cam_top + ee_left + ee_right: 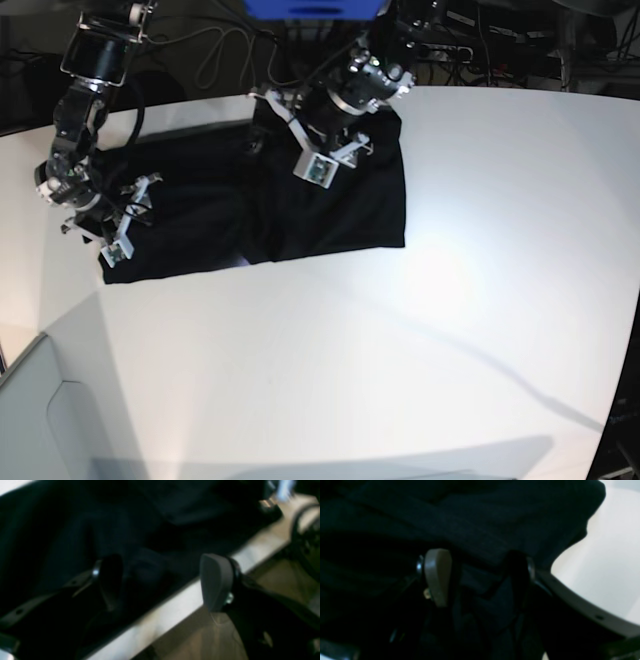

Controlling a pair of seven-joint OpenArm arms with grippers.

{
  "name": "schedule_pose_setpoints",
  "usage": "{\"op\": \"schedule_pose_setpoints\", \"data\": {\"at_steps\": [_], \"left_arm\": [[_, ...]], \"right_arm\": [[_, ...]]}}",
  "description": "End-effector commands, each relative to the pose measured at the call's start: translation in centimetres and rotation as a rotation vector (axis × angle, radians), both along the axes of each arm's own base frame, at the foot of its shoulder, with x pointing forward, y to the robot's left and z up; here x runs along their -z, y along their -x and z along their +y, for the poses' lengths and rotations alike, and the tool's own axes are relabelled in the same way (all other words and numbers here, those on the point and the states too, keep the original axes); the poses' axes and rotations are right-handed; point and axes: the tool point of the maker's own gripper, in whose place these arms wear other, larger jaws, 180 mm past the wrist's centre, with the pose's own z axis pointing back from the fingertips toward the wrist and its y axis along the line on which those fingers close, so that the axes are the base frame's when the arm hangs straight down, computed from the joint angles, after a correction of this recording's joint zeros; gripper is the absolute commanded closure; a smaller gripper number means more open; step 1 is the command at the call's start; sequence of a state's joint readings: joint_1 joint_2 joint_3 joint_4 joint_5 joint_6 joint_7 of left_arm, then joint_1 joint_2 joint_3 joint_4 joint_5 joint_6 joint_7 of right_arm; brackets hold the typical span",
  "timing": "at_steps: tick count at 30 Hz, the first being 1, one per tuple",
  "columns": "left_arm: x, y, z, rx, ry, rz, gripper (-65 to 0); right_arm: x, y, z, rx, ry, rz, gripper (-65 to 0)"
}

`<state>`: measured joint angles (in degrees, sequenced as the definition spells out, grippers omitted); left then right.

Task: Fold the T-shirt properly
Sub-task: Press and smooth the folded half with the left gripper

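The left gripper (160, 580) is standing wide open over the table's (400, 350) far edge, its jaws holding nothing. The right gripper (477, 577) is holding its jaws part open above the T-shirt (300, 200), which is lying at the table's eleven o'clock.

Plain black T-shirt (330, 210), white table (420, 350), grey finger pads (216, 581)

The near and right parts of the white table (420, 330) lay bare, open to any approach. At the far left, the black T-shirt (330, 205) covered the surface, and both arms, left gripper (312, 150) and right gripper (112, 222), crowded over it.
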<state>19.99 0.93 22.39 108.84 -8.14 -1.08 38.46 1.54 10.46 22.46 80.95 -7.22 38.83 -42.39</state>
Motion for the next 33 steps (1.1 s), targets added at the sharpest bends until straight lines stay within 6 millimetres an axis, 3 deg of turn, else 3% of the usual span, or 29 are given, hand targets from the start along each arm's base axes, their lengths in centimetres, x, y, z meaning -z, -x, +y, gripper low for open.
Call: {"op": "schedule_pose_setpoints", "data": {"at_steps": [1,7,14,21,25,29,33], "left_arm": [[-1.0,-0.5,-0.5,-0.002,0.026,-0.034,-48.9],[-0.7,-0.4,-0.5,0.002,0.021,-0.027,-53.0],[-0.5,-0.3,-0.5,0.005,0.018,-0.023,-53.2],[1.3,-0.3,-0.5,0.016,-0.007,0.013,-52.6],[1.6,-0.2,-0.5,0.019,-0.011,0.023,-41.2],[1.5,-0.3,-0.6,0.018,-0.009,0.022,-18.2],[1.3,-0.5,-0.7,0.021,-0.001,0.018,-14.7]], "right_arm": [[0.8,1.1,-0.5,-0.020,0.046,0.062,-36.0],[0.8,1.1,-0.5,-0.020,0.046,0.062,-36.0],[0.8,1.1,-0.5,-0.020,0.046,0.062,-36.0],[0.8,1.1,-0.5,-0.020,0.046,0.062,-35.9],[0.8,1.1,-0.5,-0.020,0.046,0.062,-35.9],[0.8,1.1,-0.5,-0.020,0.046,0.062,-35.8],[0.8,1.1,-0.5,-0.020,0.046,0.062,-35.8]]}}
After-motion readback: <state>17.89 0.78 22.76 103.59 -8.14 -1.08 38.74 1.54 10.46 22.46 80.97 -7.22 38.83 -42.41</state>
